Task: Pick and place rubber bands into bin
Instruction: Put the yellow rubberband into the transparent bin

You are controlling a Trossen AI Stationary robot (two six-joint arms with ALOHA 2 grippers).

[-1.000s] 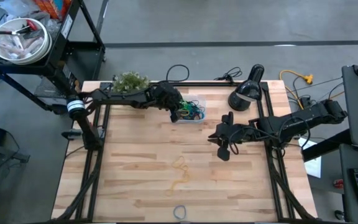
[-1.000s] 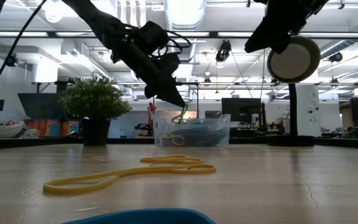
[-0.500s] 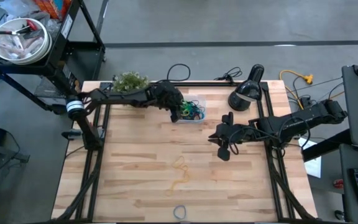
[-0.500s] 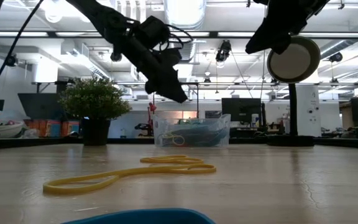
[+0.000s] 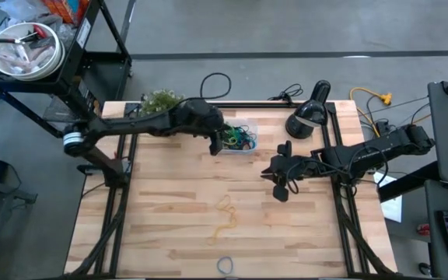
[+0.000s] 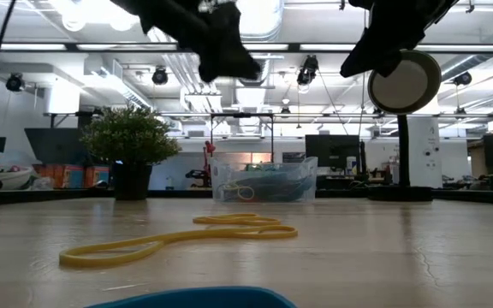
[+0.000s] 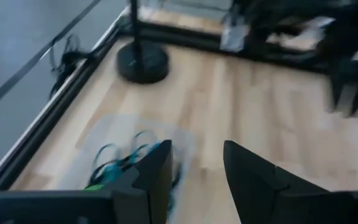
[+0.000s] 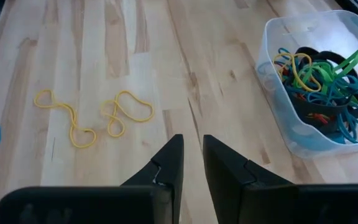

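Left hand (image 7: 194, 165): your fingers apart, empty, above the bin (image 5: 242, 140)
Bin: rubber bands (image 8: 319, 78) heaped inside
Right hand (image 8: 191, 163): fingers narrowly apart, holding nothing; open table (image 5: 169, 210) beneath, yellow bands (image 8: 92, 118) ahead

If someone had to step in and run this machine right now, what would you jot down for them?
Left end effector: open, empty, raised above the bin.
Right end effector: empty, fingers slightly apart, hovering over bare table to the bin's right.
Done: a tangle of rubber bands lies in the clear bin at the table's far side.
Left: two yellow bands mid-table and a blue band at the near edge.
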